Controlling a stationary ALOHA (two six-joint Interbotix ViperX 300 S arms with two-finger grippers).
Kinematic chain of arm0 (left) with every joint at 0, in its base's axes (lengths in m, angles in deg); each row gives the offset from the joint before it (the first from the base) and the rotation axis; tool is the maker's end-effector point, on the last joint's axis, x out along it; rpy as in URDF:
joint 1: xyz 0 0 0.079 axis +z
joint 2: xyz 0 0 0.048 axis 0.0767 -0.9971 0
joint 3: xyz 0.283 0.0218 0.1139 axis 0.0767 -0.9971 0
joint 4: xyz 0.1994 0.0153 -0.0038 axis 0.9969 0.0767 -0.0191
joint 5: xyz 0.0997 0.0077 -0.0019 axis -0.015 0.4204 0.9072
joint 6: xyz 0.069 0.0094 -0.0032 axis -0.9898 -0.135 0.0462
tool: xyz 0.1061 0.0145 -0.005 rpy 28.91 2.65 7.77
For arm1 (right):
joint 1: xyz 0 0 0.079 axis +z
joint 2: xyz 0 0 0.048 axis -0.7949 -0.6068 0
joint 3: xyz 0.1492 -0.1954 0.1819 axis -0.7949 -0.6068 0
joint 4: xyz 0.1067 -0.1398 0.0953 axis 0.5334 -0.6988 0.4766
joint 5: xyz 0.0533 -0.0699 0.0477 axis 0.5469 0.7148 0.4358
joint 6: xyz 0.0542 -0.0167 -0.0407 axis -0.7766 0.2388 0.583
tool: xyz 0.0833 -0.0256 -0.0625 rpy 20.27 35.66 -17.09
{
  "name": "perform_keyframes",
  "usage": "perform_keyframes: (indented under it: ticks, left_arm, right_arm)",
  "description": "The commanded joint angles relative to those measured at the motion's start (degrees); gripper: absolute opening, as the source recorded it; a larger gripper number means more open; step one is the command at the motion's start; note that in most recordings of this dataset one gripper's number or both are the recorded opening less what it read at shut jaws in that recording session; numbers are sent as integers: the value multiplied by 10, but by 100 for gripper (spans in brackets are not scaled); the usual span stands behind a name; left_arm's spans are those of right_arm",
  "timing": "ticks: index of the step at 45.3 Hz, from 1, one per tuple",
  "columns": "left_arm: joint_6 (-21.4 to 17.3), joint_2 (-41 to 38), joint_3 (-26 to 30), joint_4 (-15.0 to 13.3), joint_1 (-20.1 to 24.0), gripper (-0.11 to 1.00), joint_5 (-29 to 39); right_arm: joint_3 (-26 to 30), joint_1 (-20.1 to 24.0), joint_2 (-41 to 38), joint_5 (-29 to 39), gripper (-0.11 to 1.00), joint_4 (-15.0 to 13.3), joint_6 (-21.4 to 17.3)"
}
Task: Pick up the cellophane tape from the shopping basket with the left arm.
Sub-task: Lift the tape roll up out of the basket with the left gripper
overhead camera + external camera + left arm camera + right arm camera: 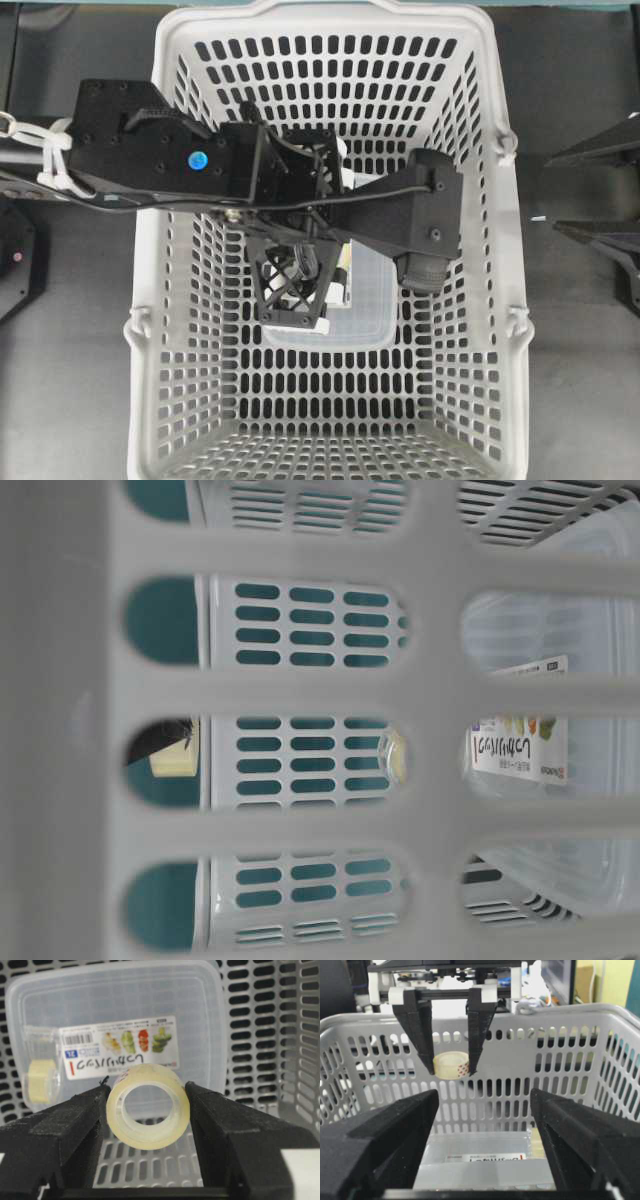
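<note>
We see the tape [148,1107], a pale-yellow ring, pinched between the left gripper's [148,1110] fingers with its hole facing the wrist camera. In the right wrist view it hangs at [451,1065], clear of the floor of the grey slotted basket [170,300].

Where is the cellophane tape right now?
The cellophane tape sits clamped between the left gripper's fingers, lifted above the clear box inside the shopping basket.
</note>
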Motion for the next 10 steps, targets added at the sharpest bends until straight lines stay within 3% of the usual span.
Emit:
perform_keyframes:
  ticks: [1, 10]
  left_arm:
    - [-2, 6, 12, 2, 0, 50, -3]
    - [-2, 6, 8, 2, 2, 50, -3]
  right_arm:
    - [6, 1, -3, -5, 72, 2, 0]
    - [6, 2, -3, -7, 72, 1, -1]
